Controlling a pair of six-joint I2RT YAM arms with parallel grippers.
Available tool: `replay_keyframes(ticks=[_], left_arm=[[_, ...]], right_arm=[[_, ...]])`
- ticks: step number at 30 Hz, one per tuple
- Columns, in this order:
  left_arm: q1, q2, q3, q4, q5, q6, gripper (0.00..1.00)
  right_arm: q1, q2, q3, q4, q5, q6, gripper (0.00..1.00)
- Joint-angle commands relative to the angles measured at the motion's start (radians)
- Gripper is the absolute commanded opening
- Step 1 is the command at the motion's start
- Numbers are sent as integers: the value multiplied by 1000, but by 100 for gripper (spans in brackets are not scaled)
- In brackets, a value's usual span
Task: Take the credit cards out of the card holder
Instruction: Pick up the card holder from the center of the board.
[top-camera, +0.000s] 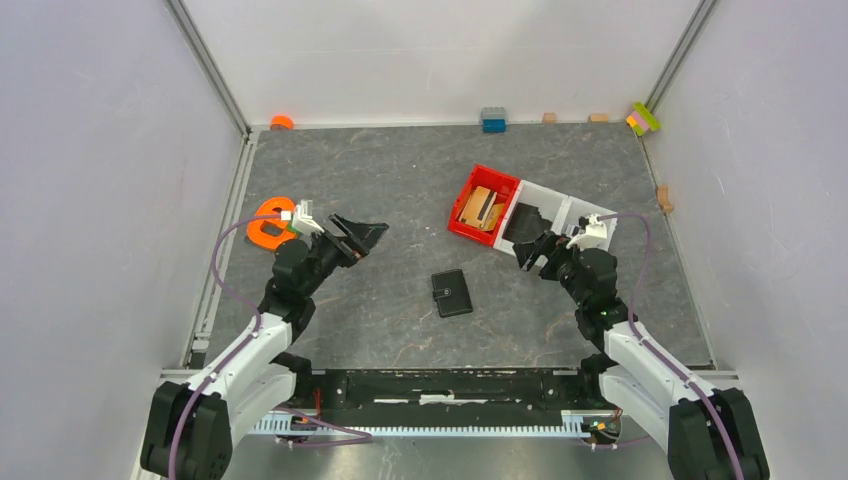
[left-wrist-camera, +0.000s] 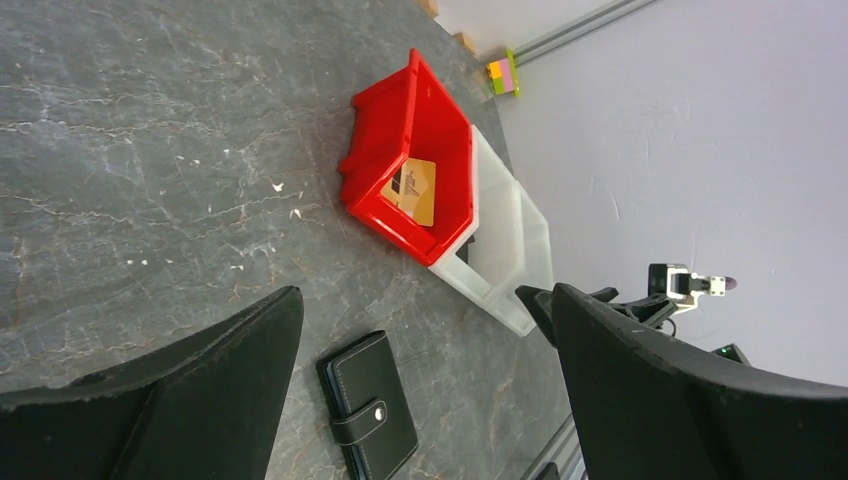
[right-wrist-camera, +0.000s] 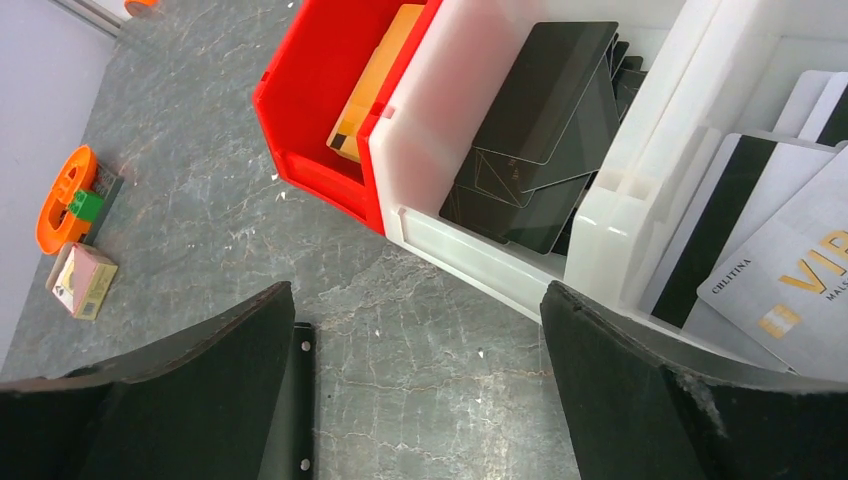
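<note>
The scene is lit brightly and evenly by diffuse light from above. Only faint, soft-edged shadows are cast on the grey table (top-camera: 400, 170), beneath the arms and beside the red bin (top-camera: 500, 175). No harsh glare is seen; a mild sheen is carried by the white bin (right-wrist-camera: 440, 130). The overhead view is sharp throughout, with the frame rails splayed outward toward the edges. In the wrist views the black fingers (left-wrist-camera: 200, 390) are rendered slightly soft, while the table's veining and the lettering on a card (right-wrist-camera: 790, 290) are resolved crisply.

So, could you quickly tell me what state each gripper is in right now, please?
Left gripper: open, holding nothing.
Right gripper: open, holding nothing.
</note>
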Motion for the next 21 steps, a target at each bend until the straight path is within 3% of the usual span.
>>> replay_keyframes(ticks=[1,10,12,14,18,21], left_arm=[[-2,-3,33,-11,-27,52,100],[-37,116,90,-44,0,107,100],[-48,133,105,-81,-9,132,100],[-59,143,119,-117,-36,163,100],[-69,161,128,-132,-47,171,100],[-89,181,146,-144,-27,176,100]], right_arm=[[-1,0,27,48,-20,10,97],[1,-5,2,45,-6,45,98],[1,-4,-93,194,-9,225,98],[22,10,-95,313,-35,276,98],[248,56,215,-25,234,42,98],[330,59,185,4,321,1,97]])
